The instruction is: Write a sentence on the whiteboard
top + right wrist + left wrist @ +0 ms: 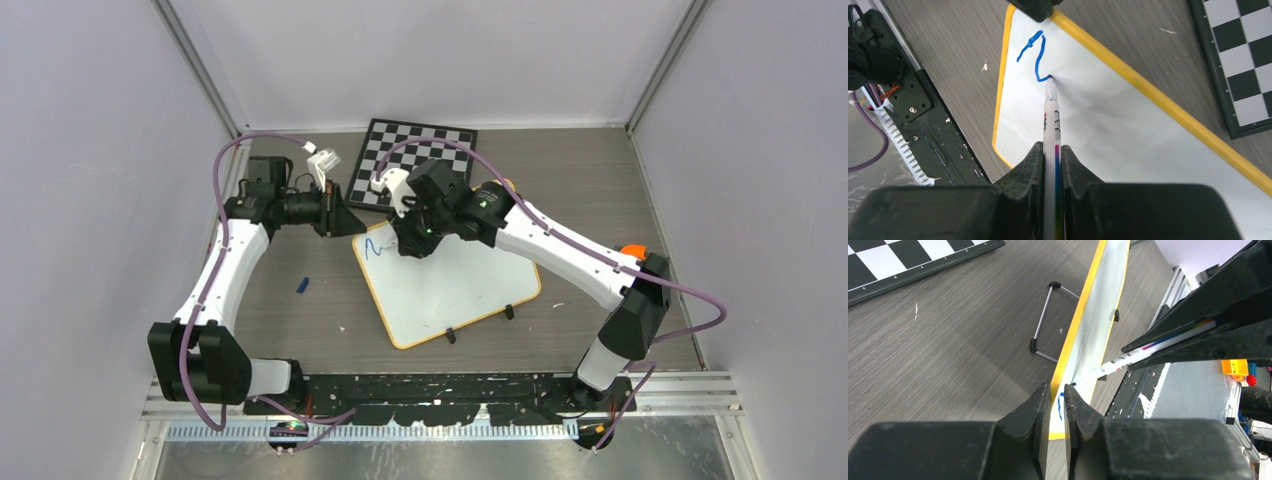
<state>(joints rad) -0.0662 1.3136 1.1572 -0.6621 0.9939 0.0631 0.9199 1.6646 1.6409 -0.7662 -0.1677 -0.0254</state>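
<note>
Here, whiteboard (pixel 450 285) corner between left jaws, marker (pixel 1051 115) in right jaws.

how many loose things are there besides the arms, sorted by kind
boards: 2 (whiteboard, chessboard)
marker: 1
small blue piece: 1
orange thing: 1
total: 5
</note>
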